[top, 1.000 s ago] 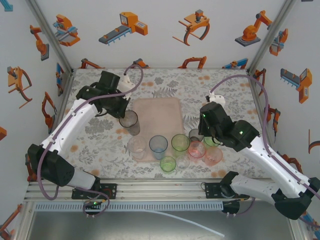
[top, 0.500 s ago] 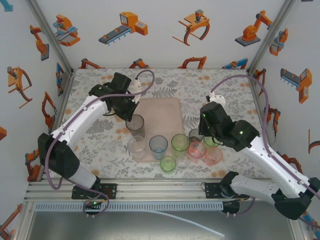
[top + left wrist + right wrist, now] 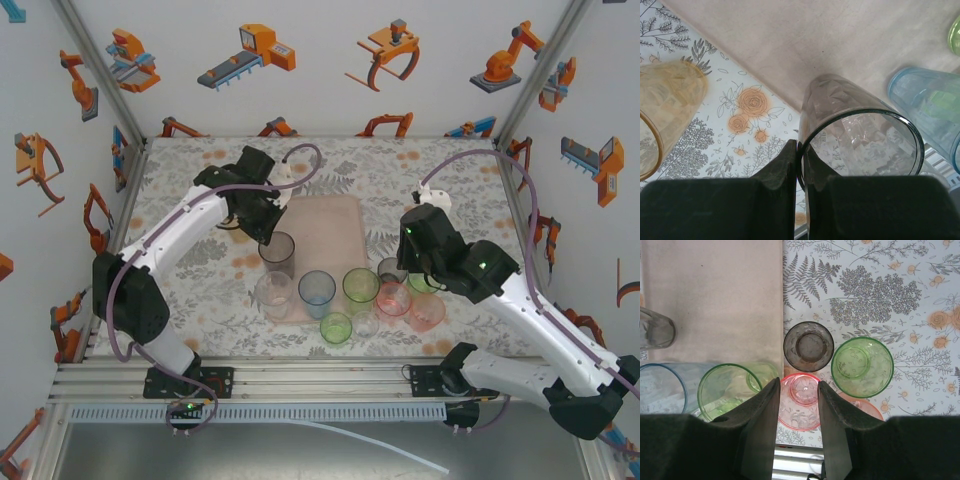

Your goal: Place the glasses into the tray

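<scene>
While the left gripper (image 3: 800,150) is clamped shut on the rim wall of the smoky grey tumbler (image 3: 855,130), one finger inside and one outside, I treat that thin pinch as the weak spot: the glass could pivot or slip. It hangs across the left edge of the tray (image 3: 790,40); from the wrist view I can't say whether its base is down. Released astride the tray's low rim, it would likely tip. The blue tumbler (image 3: 927,107) stands just beside it, toward the tray's near edge, so any swing could clip it. Off the tray's near-right corner, the right gripper (image 3: 797,387) hovers with jaws apart above the pink tumbler (image 3: 805,400), apparently gripping nothing.
</scene>
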Action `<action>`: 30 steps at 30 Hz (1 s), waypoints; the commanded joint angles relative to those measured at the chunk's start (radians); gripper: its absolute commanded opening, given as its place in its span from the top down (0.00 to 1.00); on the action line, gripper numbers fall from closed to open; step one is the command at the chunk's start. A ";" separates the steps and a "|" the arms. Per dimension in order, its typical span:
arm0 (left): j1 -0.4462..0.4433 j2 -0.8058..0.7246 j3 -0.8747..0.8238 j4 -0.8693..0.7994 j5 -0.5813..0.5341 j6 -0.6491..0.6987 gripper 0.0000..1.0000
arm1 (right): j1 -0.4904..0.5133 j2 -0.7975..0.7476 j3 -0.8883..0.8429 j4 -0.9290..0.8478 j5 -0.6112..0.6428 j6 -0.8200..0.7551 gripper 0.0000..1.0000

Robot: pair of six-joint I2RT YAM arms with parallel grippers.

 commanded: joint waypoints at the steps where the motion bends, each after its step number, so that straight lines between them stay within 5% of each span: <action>1: -0.006 0.013 0.023 -0.012 0.024 0.026 0.85 | -0.006 -0.014 -0.013 0.015 0.009 0.012 0.63; 30: -0.006 0.054 -0.022 0.005 0.029 0.031 0.82 | -0.011 -0.034 -0.046 0.034 -0.007 0.020 0.63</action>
